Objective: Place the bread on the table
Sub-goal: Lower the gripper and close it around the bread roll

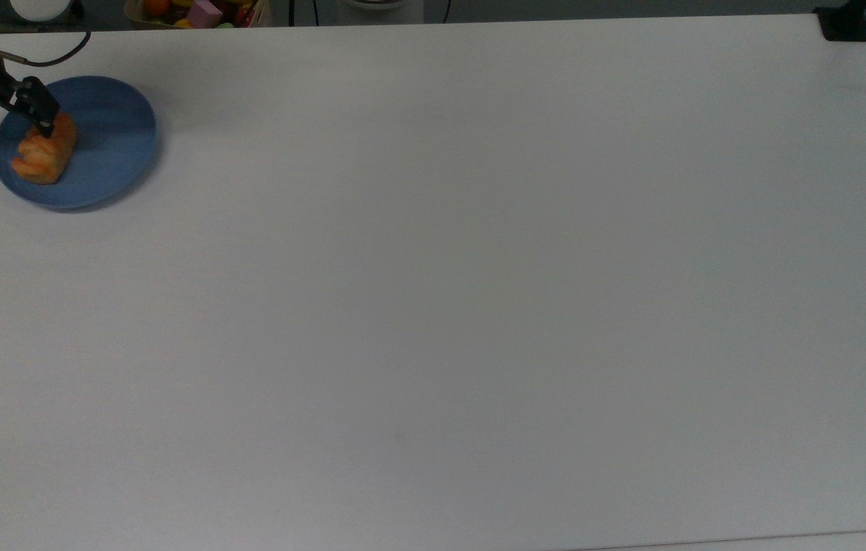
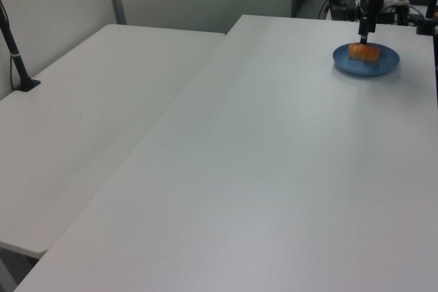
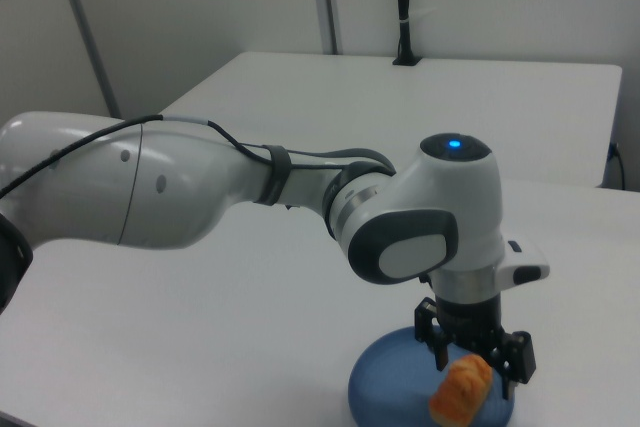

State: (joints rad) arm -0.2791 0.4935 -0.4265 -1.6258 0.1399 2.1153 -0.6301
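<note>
One bread lies on the blue plate near the top view's upper left corner, toward the plate's left side in the top view; the plate sits on the white tabletop, which stretches broad and bare toward the top view's right and bottom; the hand hangs over the bread's far end with its two fingers spread apart, one finger at the pastry's upper tip in the top view and the other out beyond the plate's rim; in the right view the hand has a finger on each side of the bread, nothing pinched yet. The bread's long axis runs from the top view's upper right to lower left, and the line between the fingers seems to cross it, so a grip across the narrow width looks feasible; the hand sits toward one end rather than the middle, so I judge it wants to shift along the axis toward the top view's lower left before lowering and closing. The left view shows the hand just above the bread.
</note>
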